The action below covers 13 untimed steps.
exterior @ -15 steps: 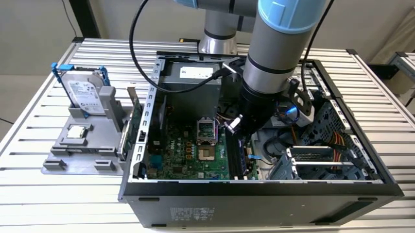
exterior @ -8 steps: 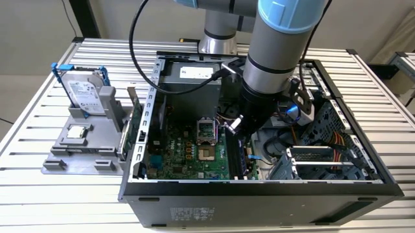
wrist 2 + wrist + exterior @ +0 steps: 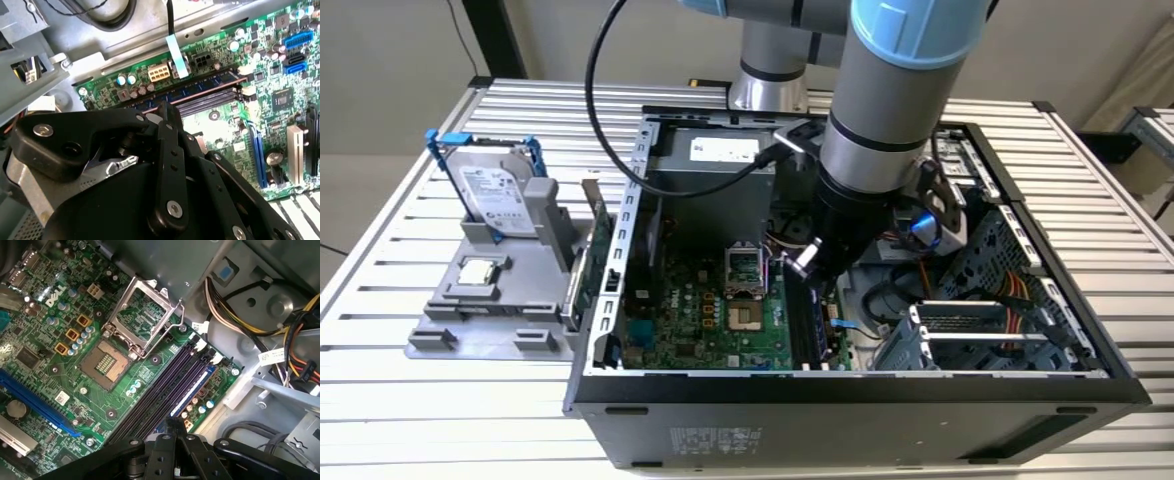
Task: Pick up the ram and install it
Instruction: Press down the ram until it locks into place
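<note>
Exterior view: high, looking down into open case (image 3: 854,385). Both wrist views: close over motherboard (image 3: 65,365) (shared slots).

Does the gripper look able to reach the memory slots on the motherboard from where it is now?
Probably yes. The gripper hangs right over the memory slots, with nothing between them; the bluish ram seems to sit in the outer slot, and the cables lie aside.

one hard drive (image 3: 498,197), one processor chip (image 3: 478,270), one computer case (image 3: 854,400)
</note>
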Tool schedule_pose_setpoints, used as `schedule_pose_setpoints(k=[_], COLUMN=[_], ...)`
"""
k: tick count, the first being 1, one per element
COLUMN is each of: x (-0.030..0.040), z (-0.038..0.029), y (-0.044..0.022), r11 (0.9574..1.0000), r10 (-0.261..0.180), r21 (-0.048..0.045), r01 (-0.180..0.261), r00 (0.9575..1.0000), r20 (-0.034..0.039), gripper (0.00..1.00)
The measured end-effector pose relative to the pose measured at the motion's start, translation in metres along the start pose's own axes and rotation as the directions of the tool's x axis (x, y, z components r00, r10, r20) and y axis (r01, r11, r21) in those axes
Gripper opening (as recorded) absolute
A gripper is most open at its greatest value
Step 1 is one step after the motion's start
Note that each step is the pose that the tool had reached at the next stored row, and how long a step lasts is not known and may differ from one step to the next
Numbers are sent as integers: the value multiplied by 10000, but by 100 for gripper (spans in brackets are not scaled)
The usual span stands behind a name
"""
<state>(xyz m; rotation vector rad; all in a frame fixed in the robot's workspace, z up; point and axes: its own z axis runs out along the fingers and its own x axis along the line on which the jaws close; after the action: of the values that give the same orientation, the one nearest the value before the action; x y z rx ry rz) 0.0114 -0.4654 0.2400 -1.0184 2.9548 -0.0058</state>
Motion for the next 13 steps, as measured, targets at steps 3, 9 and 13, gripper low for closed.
schedule_pose_setpoints(k=[3, 9, 13], x=[0, 0, 0], z=[0, 0, -1], y=[0, 0, 0], r11=[9999, 9990, 9980], r10=[-156, -438, -632], r21=[-2, -6, -8], r01=[156, 438, 632], r00=[9999, 9990, 9980], r20=[1, 3, 5], gripper=[0, 0, 0])
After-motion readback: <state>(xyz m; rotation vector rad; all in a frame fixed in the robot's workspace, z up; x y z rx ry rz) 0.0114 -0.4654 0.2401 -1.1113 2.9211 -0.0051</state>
